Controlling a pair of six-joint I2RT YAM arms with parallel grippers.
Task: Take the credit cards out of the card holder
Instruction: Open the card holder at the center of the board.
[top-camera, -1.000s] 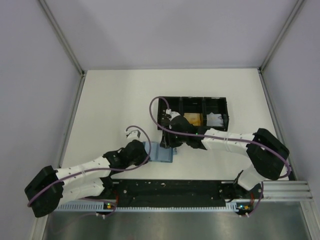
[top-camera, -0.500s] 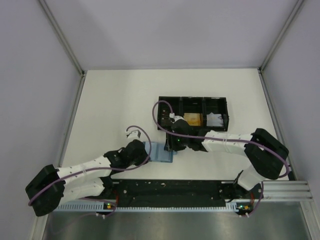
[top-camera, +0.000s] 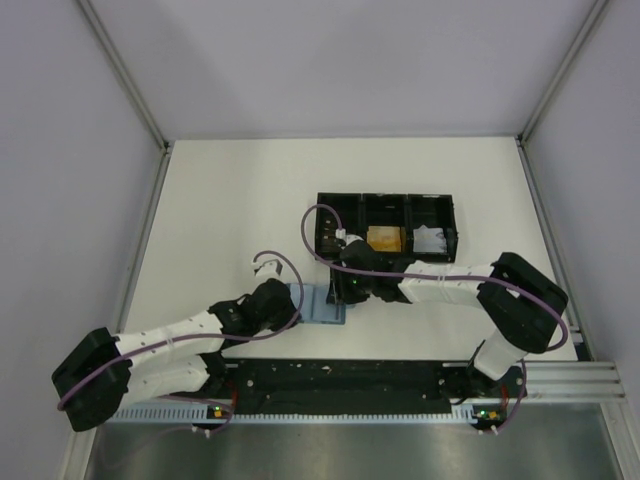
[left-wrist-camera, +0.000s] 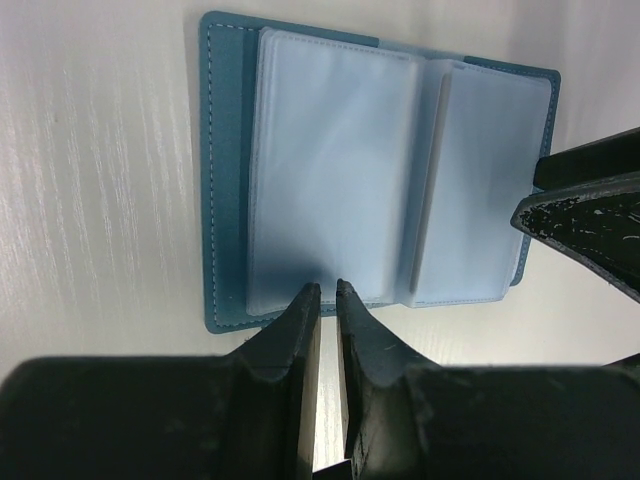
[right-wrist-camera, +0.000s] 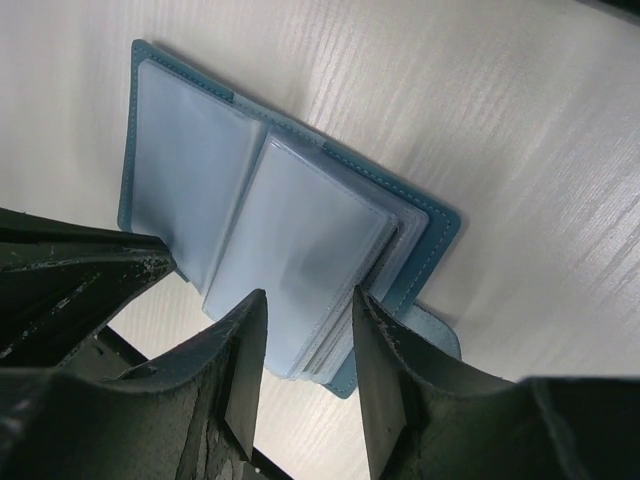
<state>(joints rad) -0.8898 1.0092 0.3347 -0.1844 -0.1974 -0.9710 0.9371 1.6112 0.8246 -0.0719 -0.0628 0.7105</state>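
Teal on the outside and pale blue inside, the card holder (left-wrist-camera: 225, 200) lies open and flat on the white table (left-wrist-camera: 100, 200). In the top view it sits a little below the middle of the picture, near the lower left corner of the long black tray (top-camera: 385, 205).

The left gripper (left-wrist-camera: 327, 295) comes up from the bottom of its own wrist view. Its two fingers are almost together, with only a thin gap between them. The tips sit right at the bottom edge of the clear pockets (left-wrist-camera: 330, 170) on the left half of the holder. I cannot tell if they pinch that edge or just rest on it.

The right gripper (right-wrist-camera: 305, 325) is at the bottom middle of its wrist view. Its fingers are spread apart and squeeze nothing. The pile of clear pockets on the right half of the holder shows in the gap between them (the pockets fan up a bit there). One of its fingers also pokes in at the right edge of the left wrist view, just beside the holder.

In the top view an orange-gold card (top-camera: 384, 239) lies in the middle box of the tray. A white wad of paper (top-camera: 430, 241) lies in the right box. The left box is too dark to see into.
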